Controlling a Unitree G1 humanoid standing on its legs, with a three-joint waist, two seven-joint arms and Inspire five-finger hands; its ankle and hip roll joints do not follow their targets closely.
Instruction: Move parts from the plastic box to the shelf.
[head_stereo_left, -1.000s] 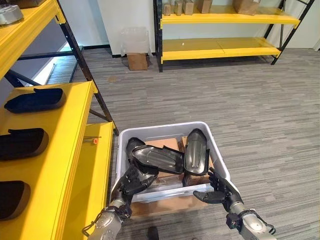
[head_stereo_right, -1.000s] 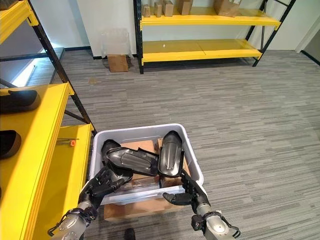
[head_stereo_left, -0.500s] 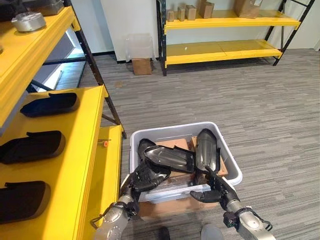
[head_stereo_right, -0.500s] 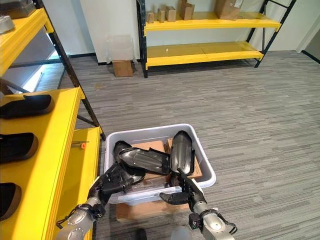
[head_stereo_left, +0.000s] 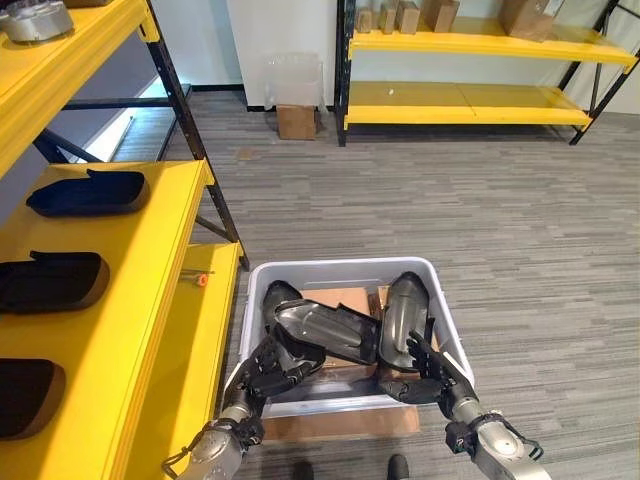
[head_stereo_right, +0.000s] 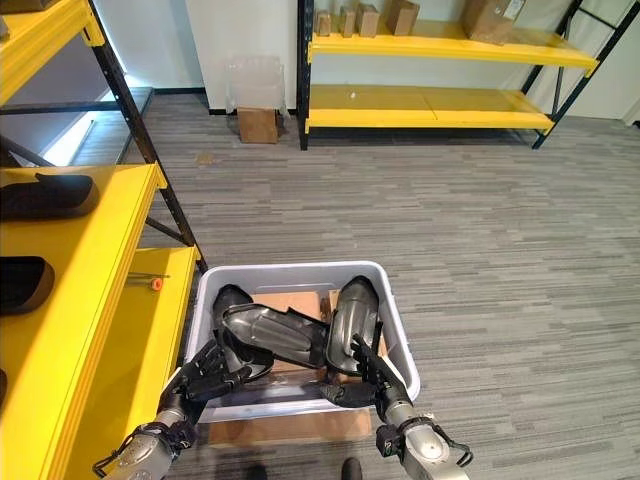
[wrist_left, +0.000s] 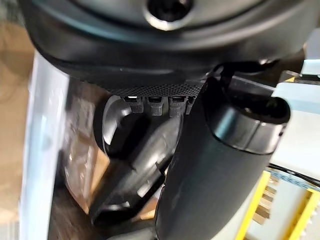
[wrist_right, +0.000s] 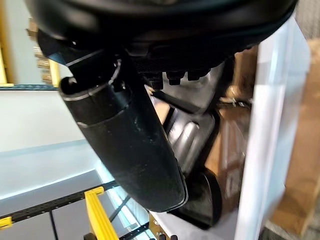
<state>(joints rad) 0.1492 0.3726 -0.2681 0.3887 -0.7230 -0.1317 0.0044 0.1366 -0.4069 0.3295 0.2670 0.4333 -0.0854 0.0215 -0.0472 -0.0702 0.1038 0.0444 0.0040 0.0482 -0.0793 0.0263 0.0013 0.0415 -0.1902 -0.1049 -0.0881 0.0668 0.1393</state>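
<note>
Left eye view shows both the left hand (head_stereo_left: 268, 366) and right hand (head_stereo_left: 428, 364) spread wide at the plastic box (head_stereo_left: 445, 325), the right hand best closing on the black part (head_stereo_left: 325, 328) at the box's right side.

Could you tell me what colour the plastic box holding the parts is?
The plastic box is white, clearest in the left eye view.

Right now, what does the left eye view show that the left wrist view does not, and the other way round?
Left eye view alone: the yellow shelf with dark parts already on it, the right hand at the plastic box, and the far shelf. Left wrist view alone: a close look along the left hand and its thumb, down the box's pale wall. Both: the box, a dark part inside it, and the left hand.
</note>
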